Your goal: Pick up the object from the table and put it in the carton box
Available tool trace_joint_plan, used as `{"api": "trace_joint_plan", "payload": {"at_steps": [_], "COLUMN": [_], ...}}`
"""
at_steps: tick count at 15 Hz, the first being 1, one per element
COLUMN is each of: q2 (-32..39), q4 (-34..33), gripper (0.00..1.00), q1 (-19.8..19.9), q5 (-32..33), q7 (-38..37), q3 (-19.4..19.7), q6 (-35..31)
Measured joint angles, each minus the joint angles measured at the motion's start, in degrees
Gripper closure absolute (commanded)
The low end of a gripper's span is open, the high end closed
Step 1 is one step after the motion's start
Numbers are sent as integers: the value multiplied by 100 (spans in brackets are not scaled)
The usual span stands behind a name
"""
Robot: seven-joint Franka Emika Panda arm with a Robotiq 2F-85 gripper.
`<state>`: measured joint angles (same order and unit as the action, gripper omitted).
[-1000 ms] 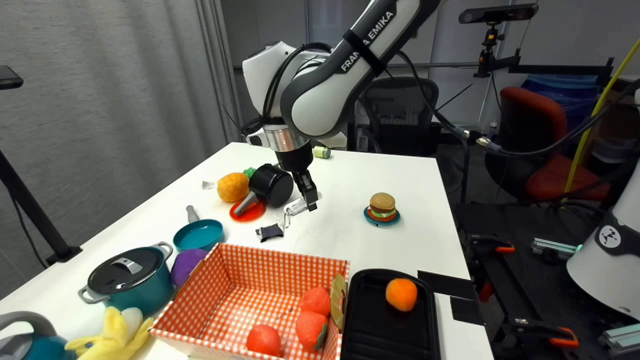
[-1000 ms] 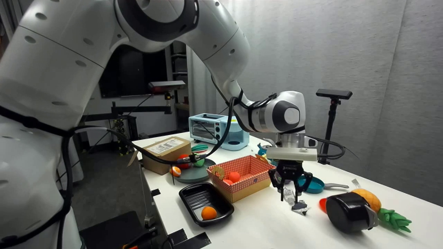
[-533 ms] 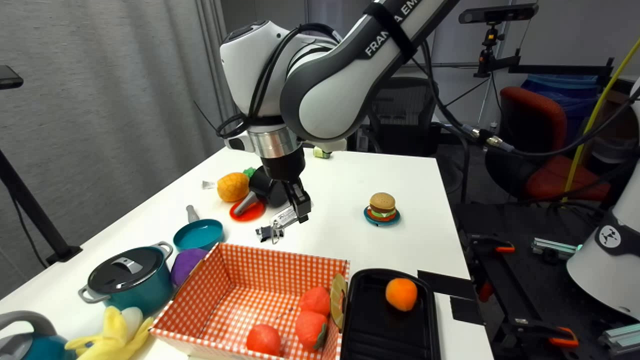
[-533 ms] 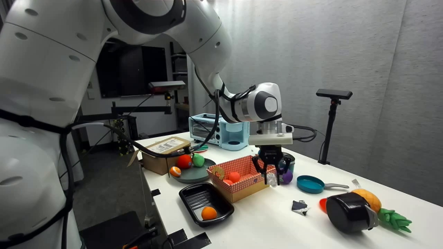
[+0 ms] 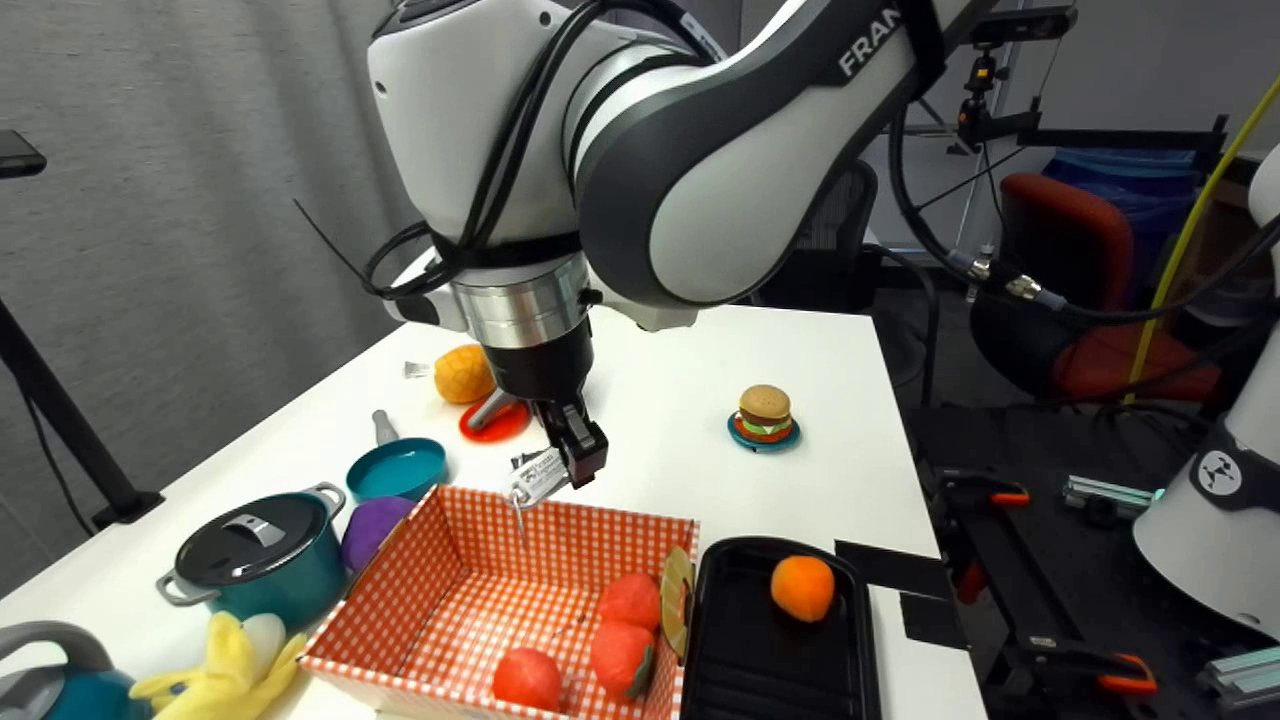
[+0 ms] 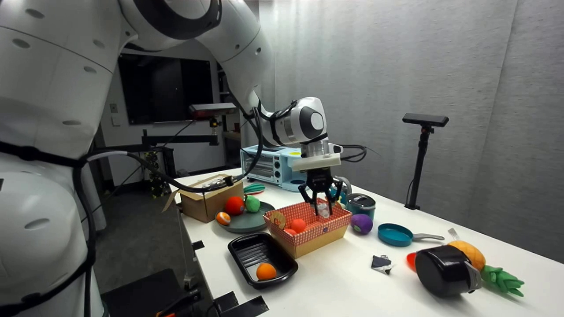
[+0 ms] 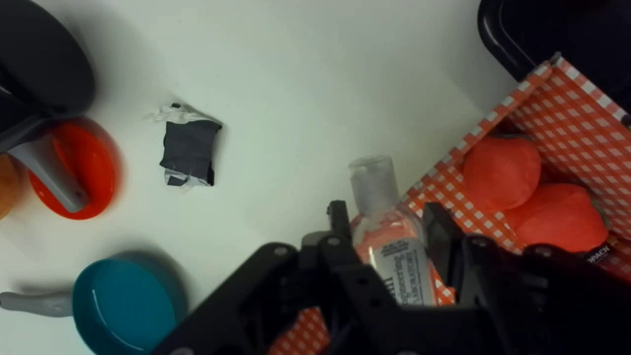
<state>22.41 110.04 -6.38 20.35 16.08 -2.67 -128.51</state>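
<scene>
A small clear bottle with a pale printed label [image 7: 402, 271] is held between the two fingers of my gripper [image 7: 387, 212] in the wrist view. The gripper also shows in both exterior views [image 5: 586, 466] [image 6: 324, 212], lifted off the table. The bottle [image 5: 538, 477] hangs tilted beside the far wall of the carton box in an exterior view. In an exterior view it appears over the box opening [image 6: 323, 210]. The carton box [image 5: 570, 530], red-orange and white checkered, holds several red soft fruits [image 5: 527, 680]. Its wall also shows in the wrist view [image 7: 572, 98].
A black bin [image 5: 715, 640] with an orange [image 5: 802, 589] stands against the box. A teal pot [image 5: 270, 560], purple vegetable [image 5: 375, 530] and teal pan [image 5: 398, 468] stand on its other side. A small dark wrapped packet [image 6: 381, 263] lies near a black pot [image 6: 445, 270].
The gripper has carried the bottle across the table from near the dark packet to the carton box, rising on the way. The box and other objects have not moved.
</scene>
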Motion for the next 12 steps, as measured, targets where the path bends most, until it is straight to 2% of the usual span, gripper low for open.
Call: {"api": "trace_joint_plan", "payload": {"at_steps": [4,5,6,7,8,9,12], "q2": [-110,-122,-123,-123,-121,-120,-115], "q4": [99,143,181,232,289,351,538], "gripper": [84,72,84,84,51,32,10], "q1": [-201,-229,-247,-253,-253,-252,-248], "q5": [103,114,124,133,140,143,150], "q7": [-248,-297,-347,-388,-419,-451,-554], "q3": [-60,-67,-70,-70,-69,-62,-18], "q6": [0,0,0,0,0,1,5]}}
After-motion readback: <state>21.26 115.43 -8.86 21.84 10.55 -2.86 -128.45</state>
